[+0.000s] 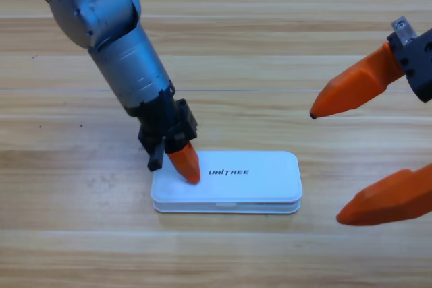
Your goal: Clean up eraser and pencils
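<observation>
The wooden table (283, 25) is carrying everything. The left arm (115, 38) is reaching down from eleven o'clock, its left gripper (183, 164) pressing an orange tip on the white case (250, 179) lid at its nine o'clock end, seemingly to seat it; whether that gripper is parted I cannot tell. The right gripper (334, 166) is waiting at three o'clock, jaws spread wide, holding nothing. The case is lying closed, so eraser and pencils are hidden, presumably inside.
</observation>
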### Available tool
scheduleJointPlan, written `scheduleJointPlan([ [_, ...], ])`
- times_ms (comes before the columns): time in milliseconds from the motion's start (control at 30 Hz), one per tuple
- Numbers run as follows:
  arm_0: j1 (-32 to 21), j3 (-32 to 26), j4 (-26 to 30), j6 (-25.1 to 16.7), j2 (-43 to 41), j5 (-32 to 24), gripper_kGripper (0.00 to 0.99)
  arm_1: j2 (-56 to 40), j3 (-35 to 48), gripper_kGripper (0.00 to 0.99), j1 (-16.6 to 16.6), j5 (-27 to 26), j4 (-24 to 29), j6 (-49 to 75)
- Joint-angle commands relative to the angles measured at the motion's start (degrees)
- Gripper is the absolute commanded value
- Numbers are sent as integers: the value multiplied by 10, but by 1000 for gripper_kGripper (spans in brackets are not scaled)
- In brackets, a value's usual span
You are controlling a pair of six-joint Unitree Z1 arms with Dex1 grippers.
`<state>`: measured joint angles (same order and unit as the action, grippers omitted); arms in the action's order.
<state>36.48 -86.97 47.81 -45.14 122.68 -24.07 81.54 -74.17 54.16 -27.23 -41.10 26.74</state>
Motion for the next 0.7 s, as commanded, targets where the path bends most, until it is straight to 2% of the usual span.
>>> scheduleJointPlan([
  [33,25,27,-29,16,-6,24,0,24,17,983,11,-4,7,-5],
  [167,34,49,-55,21,-8,35,0,25,17,983,11,-4,7,-5],
  [500,39,150,-159,18,-10,74,0,25,17,983,11,-4,7,-5],
  [600,39,161,-163,18,-24,76,0,25,17,983,11,-4,7,-5],
  [700,39,149,-134,21,-83,80,0,25,17,983,11,-4,7,-5],
])
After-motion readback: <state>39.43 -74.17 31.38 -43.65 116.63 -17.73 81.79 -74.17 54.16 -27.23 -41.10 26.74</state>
